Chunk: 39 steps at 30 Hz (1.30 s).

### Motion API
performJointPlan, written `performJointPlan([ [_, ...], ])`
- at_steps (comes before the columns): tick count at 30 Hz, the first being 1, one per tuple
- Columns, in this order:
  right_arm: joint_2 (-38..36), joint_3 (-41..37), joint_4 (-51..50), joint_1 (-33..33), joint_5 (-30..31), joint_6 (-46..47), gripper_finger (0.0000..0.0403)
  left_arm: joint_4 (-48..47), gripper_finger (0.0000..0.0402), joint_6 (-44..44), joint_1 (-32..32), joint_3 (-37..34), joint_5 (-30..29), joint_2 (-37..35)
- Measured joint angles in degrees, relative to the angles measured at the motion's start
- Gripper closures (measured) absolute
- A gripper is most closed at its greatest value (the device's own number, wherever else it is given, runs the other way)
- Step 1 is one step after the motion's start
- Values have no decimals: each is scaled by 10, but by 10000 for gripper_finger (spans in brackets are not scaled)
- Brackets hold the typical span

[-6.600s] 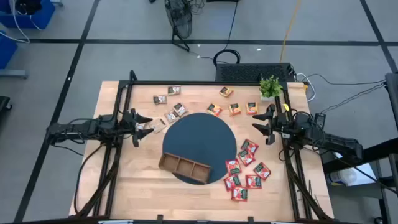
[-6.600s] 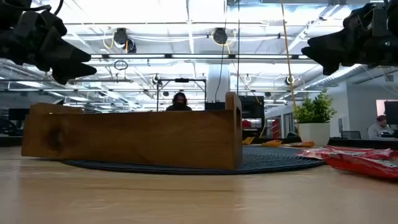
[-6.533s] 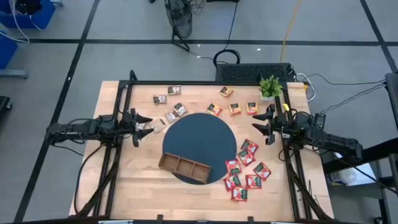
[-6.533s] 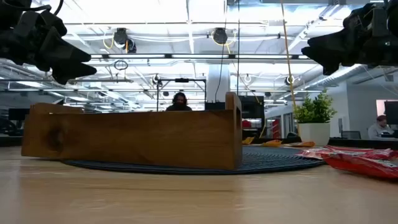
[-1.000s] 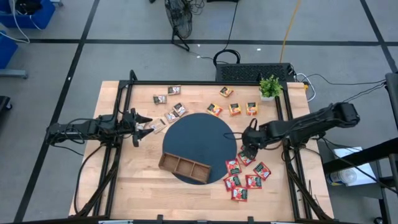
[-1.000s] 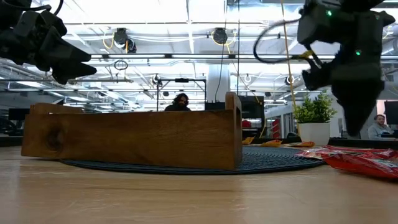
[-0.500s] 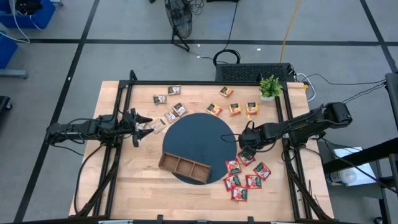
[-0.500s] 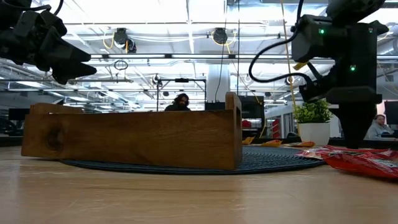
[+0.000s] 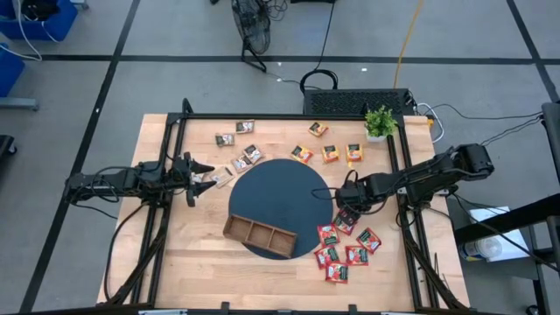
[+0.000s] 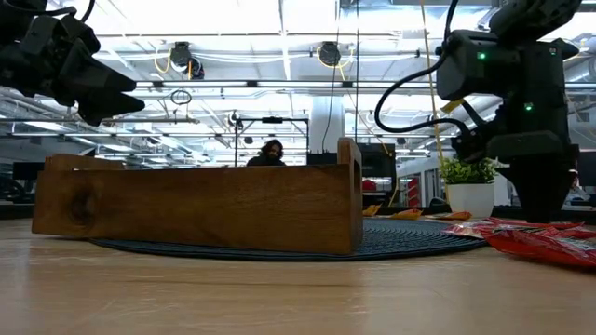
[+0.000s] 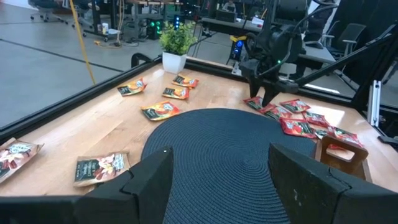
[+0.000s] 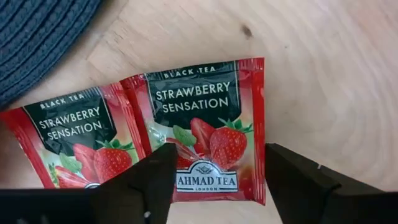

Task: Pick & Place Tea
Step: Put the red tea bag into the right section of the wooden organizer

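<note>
From above, the right gripper (image 9: 348,206) is down at the right edge of the round mat (image 9: 280,206), over the far end of the red sachets (image 9: 348,241), which lie on the table (image 9: 175,271) right of the mat. Orange sachets (image 9: 329,152) lie along the far side near a plant (image 9: 380,121), and brown sachets (image 9: 238,147) lie at the far left. The tray (image 9: 259,236) sits on the mat's near edge. The left gripper (image 9: 196,178) waits at the left edge of the table, close to a brown sachet.

In the low view, the tray (image 10: 200,207) stands on the mat (image 10: 410,242). The right arm reaches down behind the red sachets (image 10: 535,240) at the right, its fingertips hidden by them. The left gripper (image 10: 98,88) hangs at the top left.

The left wrist view shows that gripper's fingers (image 11: 149,180) apart with nothing between them. Beyond the mat (image 11: 217,149), the right gripper (image 11: 266,93) points down at the red sachets (image 11: 292,118).

The right wrist view looks straight down on two overlapping red sachets (image 12: 208,127) on the wood. The fingers (image 12: 155,177) straddle the one on top, spread and not yet gripping it.
</note>
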Motion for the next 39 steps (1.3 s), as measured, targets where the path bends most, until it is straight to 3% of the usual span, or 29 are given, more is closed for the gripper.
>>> performJointPlan([
  [14, -55, -1, -3, 0, 10, -13, 384, 0, 144, 0, 0, 0, 0, 0],
  [23, -112, -4, 70, 23, 75, -26, 397, 0, 144, 0, 0, 0, 0, 0],
  [27, -143, -4, 165, 61, 137, -54, 398, 0, 144, 0, 0, 0, -1, 0],
  [32, -144, -3, 382, 130, 233, -179, 398, 0, 144, 0, 0, 0, -1, 0],
  [35, -100, -2, 527, 153, 260, -265, 398, 0, 144, 0, 0, 0, -1, 0],
  [39, 0, -2, 689, 150, 242, -328, 398, 0, 144, 0, 0, 0, -2, 0],
])
